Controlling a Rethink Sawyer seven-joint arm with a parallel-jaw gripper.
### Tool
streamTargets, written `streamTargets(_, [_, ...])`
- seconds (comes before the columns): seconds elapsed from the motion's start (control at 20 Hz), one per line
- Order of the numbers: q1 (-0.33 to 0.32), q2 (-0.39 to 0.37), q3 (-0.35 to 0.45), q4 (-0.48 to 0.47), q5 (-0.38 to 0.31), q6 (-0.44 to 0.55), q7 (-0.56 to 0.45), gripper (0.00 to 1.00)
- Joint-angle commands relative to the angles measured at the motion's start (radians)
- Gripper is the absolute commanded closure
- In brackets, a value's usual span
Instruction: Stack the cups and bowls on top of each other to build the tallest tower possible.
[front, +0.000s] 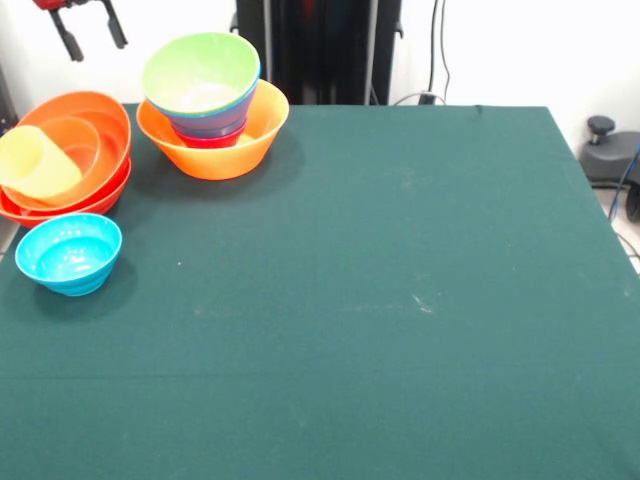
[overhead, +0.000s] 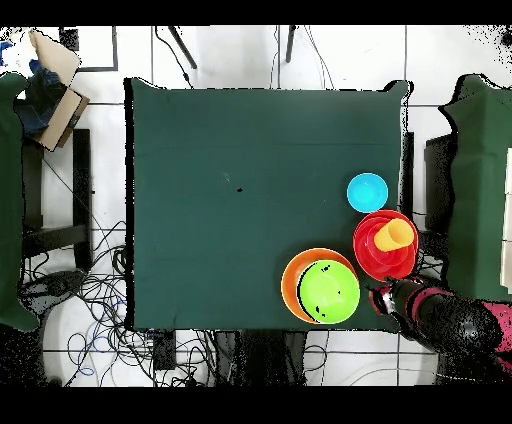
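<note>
Tower (front: 213, 120) sits at the table's far edge in the front view, just below and right of the gripper (front: 88, 35). Gripper hangs in the air at the top left corner of that view, its two black fingers (front: 70, 40) spread apart, holding nothing. Overhead, the gripper (overhead: 385, 297) shows as a red and black mass off the table's edge, just beside the tower and the red bowl stack.

Tower make-up: a wide light-orange bowl (front: 245, 145) at the bottom, a red bowl (front: 212, 140) nested in it, a blue bowl (front: 215, 118) above that, and a lime bowl (front: 200, 70) on top, mouth up. From overhead only the lime bowl (overhead: 329, 290) and the orange rim (overhead: 292, 280) show.

Left of the tower in the front view, near but apart: a second stack of orange bowls (front: 100, 150) at the table's left edge, with a pale-yellow cup (front: 38, 162) lying tilted on its side in the top one.

Nearer the camera from that stack, just beside it, a cyan bowl (front: 68, 253) stands alone, upright.

Green table (front: 380, 300), right side bare of bowls.
</note>
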Motion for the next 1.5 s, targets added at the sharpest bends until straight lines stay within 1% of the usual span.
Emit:
streamTargets(0.05, [0.066,0.068,-0.014,-0.049,-0.055,0.032,-0.253,0.0])
streamTargets(0.2, [0.074,0.074,-0.007,-0.067,-0.045,0.045,-0.261,0.0])
streamTargets(0.4, [0.099,0.106,-0.001,-0.118,-0.03,0.068,-0.284,0.0])
streamTargets(0.55, [0.113,0.118,0.009,-0.16,-0.004,0.103,-0.313,0.0])
streamTargets(0.75, [0.131,0.117,0.026,-0.205,0.022,0.141,-0.332,0.0])
streamTargets(1.0, [0.155,0.119,0.03,-0.238,0.025,0.152,-0.326,0.0])
streamTargets(1.1, [0.168,0.129,0.02,-0.245,0.011,0.13,-0.31,0.0])
streamTargets(1.35, [0.194,0.205,-0.037,-0.267,-0.078,0.023,-0.279,0.0])
streamTargets(1.5, [0.199,0.244,-0.059,-0.276,-0.12,-0.023,-0.269,0.0])
